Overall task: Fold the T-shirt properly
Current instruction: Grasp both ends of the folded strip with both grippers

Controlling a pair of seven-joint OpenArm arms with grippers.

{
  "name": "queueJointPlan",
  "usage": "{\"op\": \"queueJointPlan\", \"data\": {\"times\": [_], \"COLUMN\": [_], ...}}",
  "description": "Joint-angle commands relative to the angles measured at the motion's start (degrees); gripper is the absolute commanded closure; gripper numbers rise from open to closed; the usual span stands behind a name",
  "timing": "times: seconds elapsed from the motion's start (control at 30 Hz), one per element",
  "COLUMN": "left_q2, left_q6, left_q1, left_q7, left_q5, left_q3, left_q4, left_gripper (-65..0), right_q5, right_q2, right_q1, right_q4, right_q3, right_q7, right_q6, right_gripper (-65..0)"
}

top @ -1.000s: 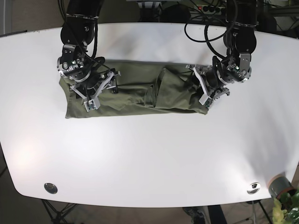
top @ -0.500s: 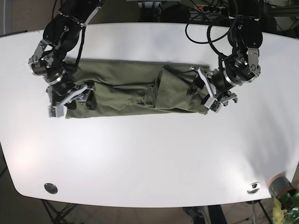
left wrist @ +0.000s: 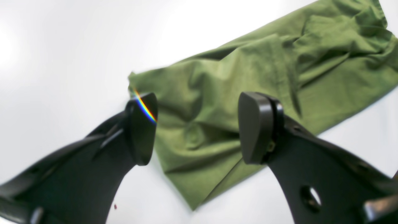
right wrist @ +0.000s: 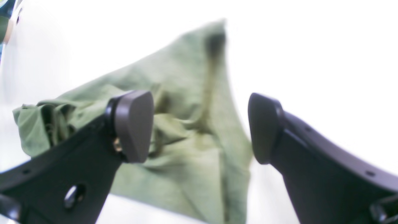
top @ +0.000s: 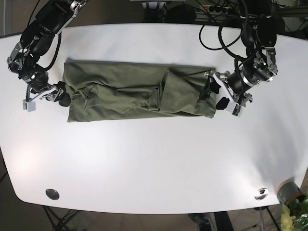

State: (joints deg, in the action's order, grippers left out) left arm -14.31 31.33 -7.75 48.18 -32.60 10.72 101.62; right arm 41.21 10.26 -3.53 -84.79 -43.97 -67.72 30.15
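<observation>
t-shirt (top: pixel 137 94) lies as a long rumpled band across the counter (top: pixel 154 163). left pincer (left wrist: pixel 199 127) and right pincer (right wrist: pixel 199 127) both spread, empty, off its ends. cloth looks soft, light, likely droopy; pinch end corners through both layers.

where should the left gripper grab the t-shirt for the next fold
Probably the near corner of the T-shirt's short end, approached from outside that edge. The left gripper hangs open just beyond it, and in the wrist view that corner lies flat, layered and pinchable.
</observation>
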Motion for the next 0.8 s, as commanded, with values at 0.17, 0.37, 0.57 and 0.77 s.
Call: {"op": "queueJointPlan", "data": {"times": [0.17,0.37,0.57,0.77], "left_q2": [-0.42,-0.42,-0.42,-0.51], "left_q6": [0.1,0.1,0.1,0.1], "left_q1": [0.5,0.5,0.5,0.5], "left_q7": [-1.19,-1.19,-1.19,-1.19], "left_q5": [-0.85,-0.85,-0.85,-0.68], "left_q3": [0.31,0.31,0.31,0.31], "left_q4": [0.4,0.4,0.4,0.4], "left_gripper": [-38.9,-38.9,-38.9,-38.9], "right_q5": [8.42,8.06,8.06,8.06], "right_q2": [7.8,6.4,4.9,4.2], "right_q1": [-2.32,-2.23,-0.56,0.23], "right_q4": [15.3,16.09,16.09,16.09], "right_q3": [-1.18,-0.56,4.98,9.46], "right_q7": [2.71,2.8,5.79,7.99], "right_q6": [3.91,4.18,3.65,3.56], "right_gripper": [-45.3,-45.3,-44.7,-44.5]}}
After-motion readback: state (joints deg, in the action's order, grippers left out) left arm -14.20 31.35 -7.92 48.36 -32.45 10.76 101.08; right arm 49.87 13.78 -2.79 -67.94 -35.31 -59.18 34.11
